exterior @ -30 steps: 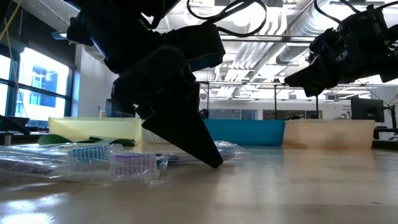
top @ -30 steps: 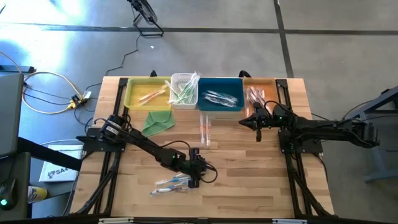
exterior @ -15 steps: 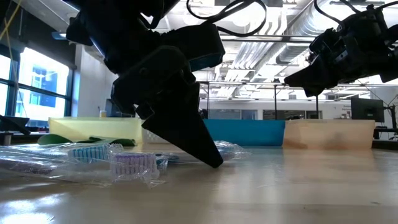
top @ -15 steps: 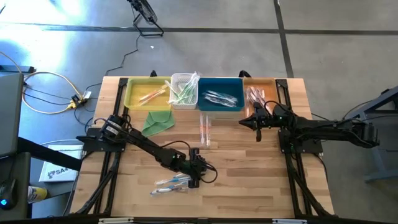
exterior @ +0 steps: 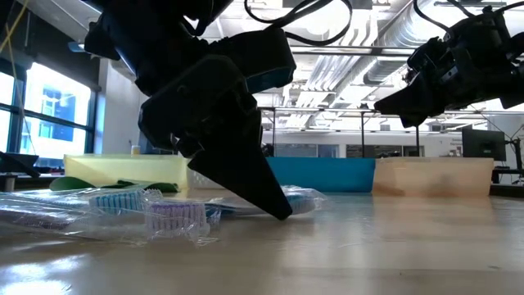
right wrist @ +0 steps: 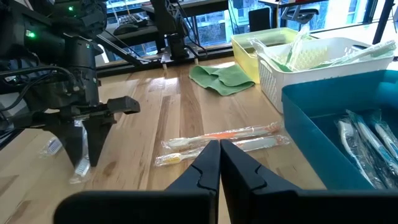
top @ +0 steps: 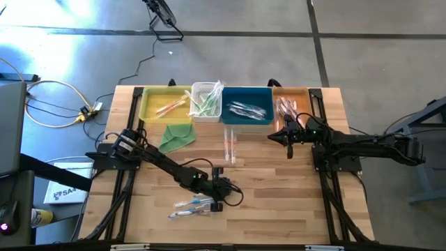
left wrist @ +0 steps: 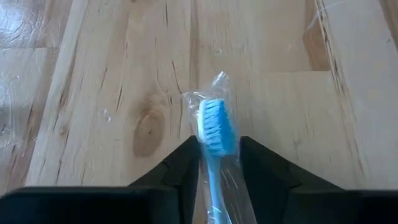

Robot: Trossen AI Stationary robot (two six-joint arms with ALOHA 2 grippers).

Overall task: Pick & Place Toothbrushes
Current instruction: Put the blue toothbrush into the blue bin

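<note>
Since a second ago, left gripper [left wrist: 217, 163] has stayed in place, closing its fingers around a blue toothbrush [left wrist: 215, 134] for lifting. Right gripper [right wrist: 219, 163] waits clenched, empty, beside the bins [top: 247, 94].

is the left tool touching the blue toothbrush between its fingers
Not touching yet. In the left wrist view the left tool has its fingers on either side of the blue toothbrush, a gap still showing.

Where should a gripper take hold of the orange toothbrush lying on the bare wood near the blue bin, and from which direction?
Grip the orange toothbrush at mid-handle, coming straight down from above. It lies flat on the table, thin, in a shiny wrapper, so fingers should straddle its narrow width, clear of its neighbour alongside.
</note>
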